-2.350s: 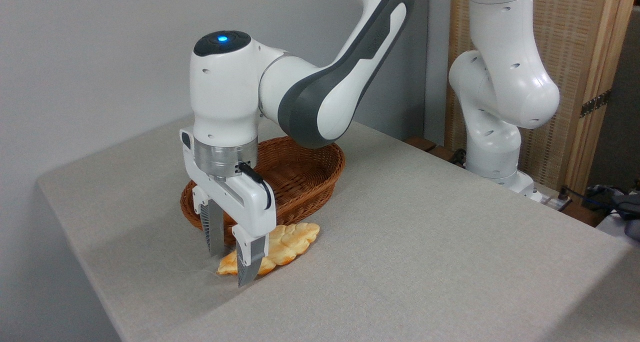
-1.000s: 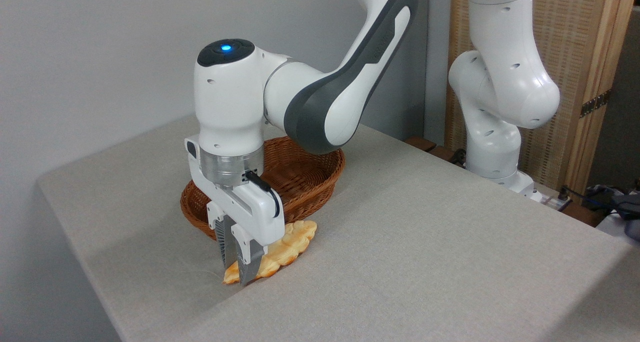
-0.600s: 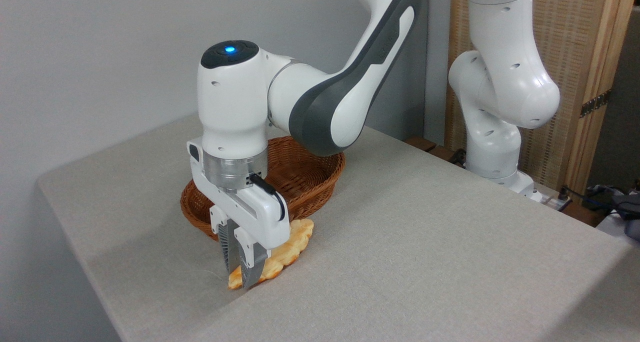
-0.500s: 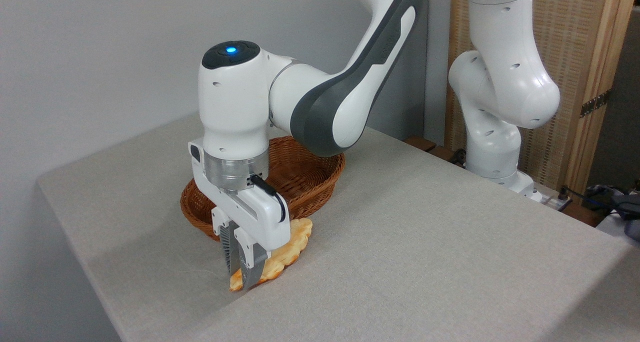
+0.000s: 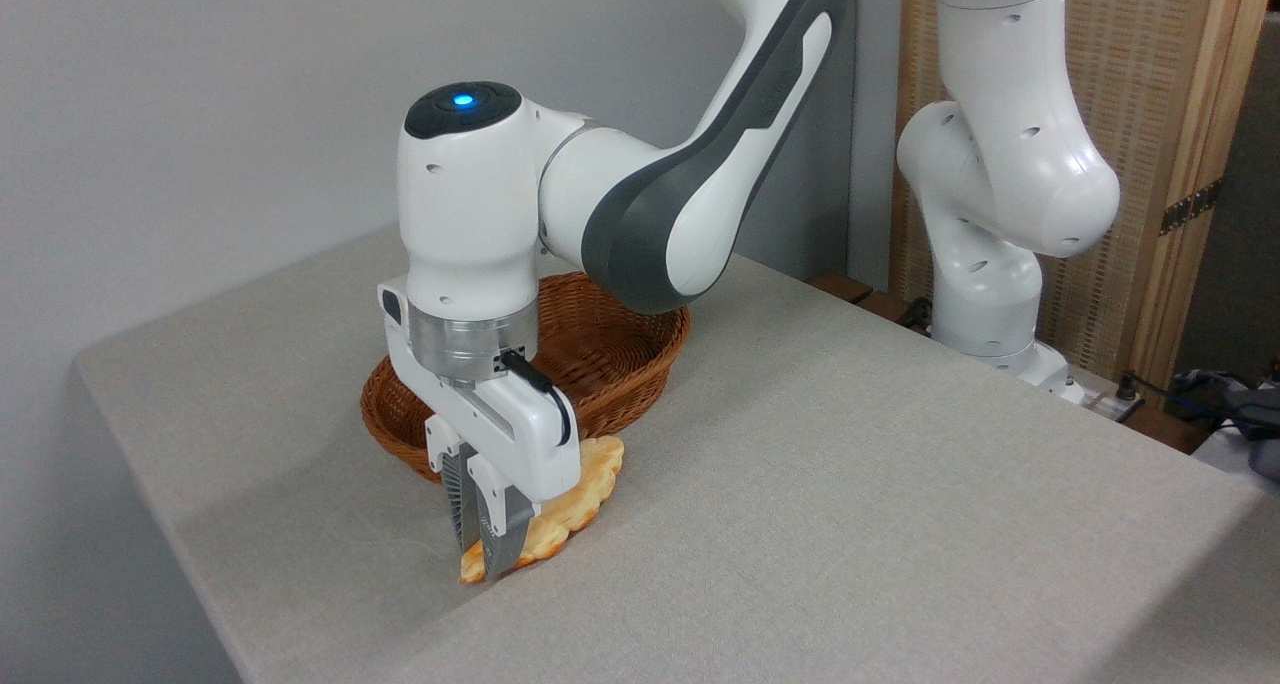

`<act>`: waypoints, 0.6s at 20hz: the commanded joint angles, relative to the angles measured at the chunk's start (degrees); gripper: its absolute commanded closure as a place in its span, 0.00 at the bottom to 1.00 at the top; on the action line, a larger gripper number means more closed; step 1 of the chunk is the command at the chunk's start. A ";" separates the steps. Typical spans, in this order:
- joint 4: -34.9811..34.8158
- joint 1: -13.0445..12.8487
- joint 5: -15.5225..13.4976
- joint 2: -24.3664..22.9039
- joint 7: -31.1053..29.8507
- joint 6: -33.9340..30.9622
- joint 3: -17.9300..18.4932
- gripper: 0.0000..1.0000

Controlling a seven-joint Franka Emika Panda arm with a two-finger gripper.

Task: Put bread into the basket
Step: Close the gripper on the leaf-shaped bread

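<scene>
The white two-finger gripper is pinching its jaws onto the near end of the long flat braided golden-edged loaf, lying at the reddish-brown oval wicker basket's six o'clock, probably readying a lift over the rim.

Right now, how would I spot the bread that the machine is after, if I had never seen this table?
Find the brown wicker basket near the far left of the grey table. In front of it, outside its rim, the gripper pinches the near end of the bread. It is the only flat, knobbly cream-and-orange thing there.
</scene>
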 commanded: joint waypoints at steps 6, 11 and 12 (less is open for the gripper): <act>2.27 -0.23 -2.39 -0.76 1.17 -1.09 2.57 1.00; 4.02 -0.23 -2.65 -0.85 1.17 -1.62 3.71 1.00; 4.38 -0.23 -2.74 -0.93 1.17 -2.06 3.80 1.00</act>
